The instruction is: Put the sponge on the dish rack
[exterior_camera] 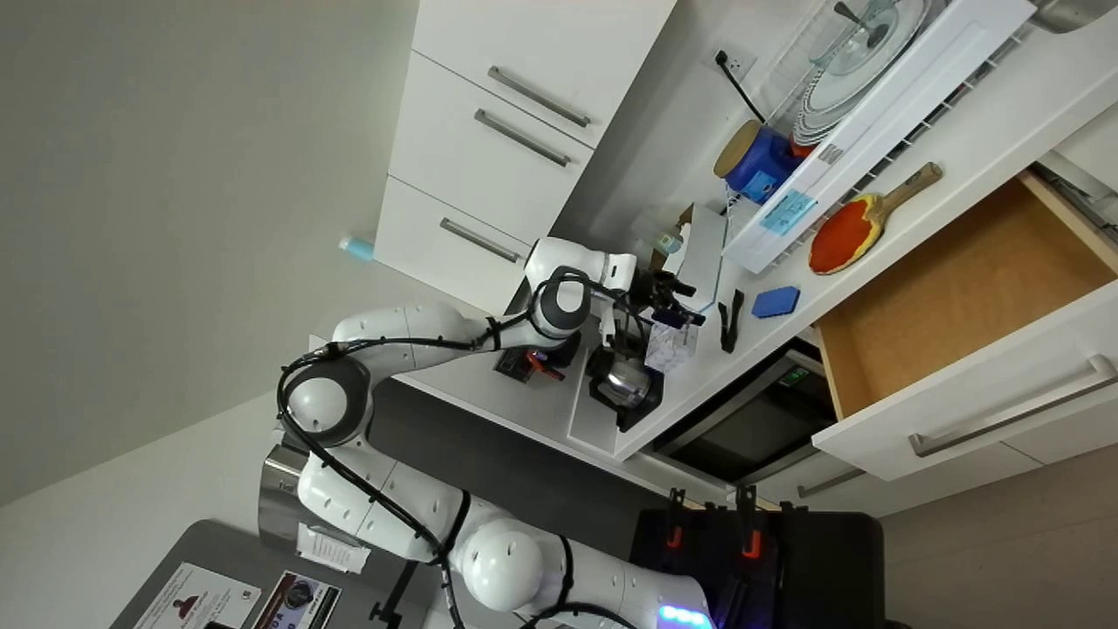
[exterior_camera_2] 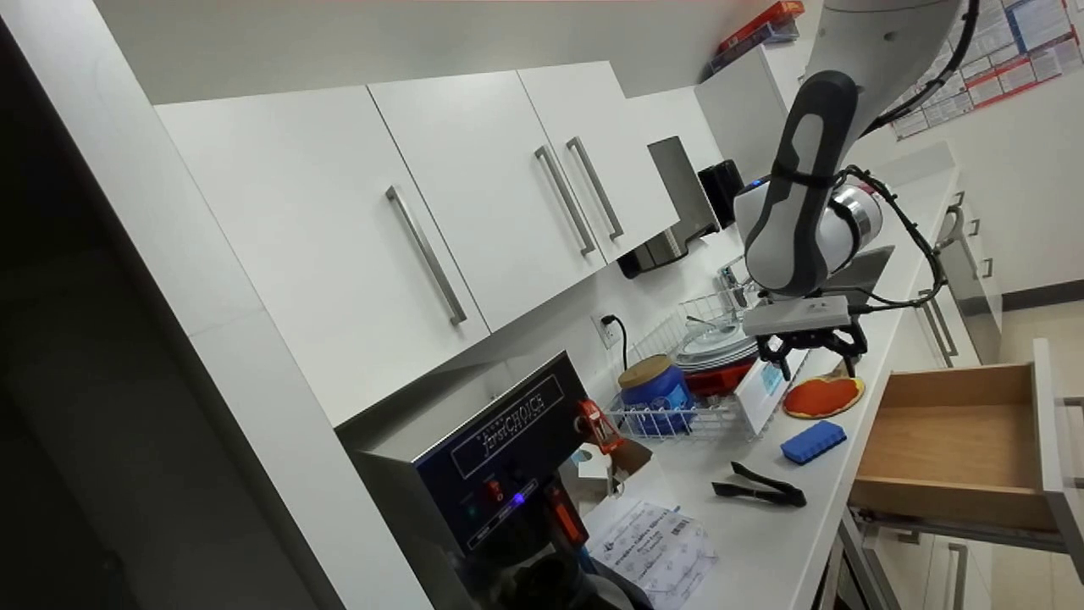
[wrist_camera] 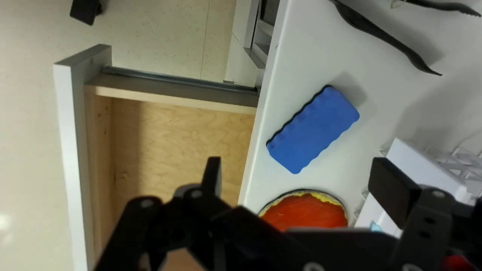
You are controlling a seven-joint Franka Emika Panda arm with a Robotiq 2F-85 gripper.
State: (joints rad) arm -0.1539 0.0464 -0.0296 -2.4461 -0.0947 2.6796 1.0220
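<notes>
Currently I have the gripper (exterior_camera_2: pixel 819 373) hanging above the white countertop (exterior_camera_2: pixel 737 555), its fingers (wrist_camera: pixel 212 175) spread well apart. The blue sponge (wrist_camera: pixel 313 130) lies flat there near the edge, between a red-faced table-tennis paddle (exterior_camera: pixel 840 240) and black tongs (exterior_camera_2: pixel 783 495), apart from the white wire dish rack (exterior_camera_2: pixel 711 419). That rack holds stacked plates (exterior_camera_2: pixel 718 356) and a blue jar (exterior_camera_2: pixel 656 396) with a brown lid. Next to the sponge, past the counter's edge, a wooden drawer (exterior_camera: pixel 961 288) stands pulled out. In an exterior view I see a built-in appliance (exterior_camera: pixel 751 432) under the counter, its display lit green. White wall cabinets (exterior_camera_2: pixel 474 161) with bar handles hang above. I can read "CHOICE" on a dark-fronted machine (exterior_camera_2: pixel 474 466); the smaller script ahead of it is hard to make out. The light-blue label (exterior_camera: pixel 789 211) on a white panel (exterior_camera: pixel 891 127) along the rack, the printed packet (exterior_camera_2: pixel 652 546) and the wall sheets (exterior_camera_2: pixel 1012 63) carry print too small for me.
</notes>
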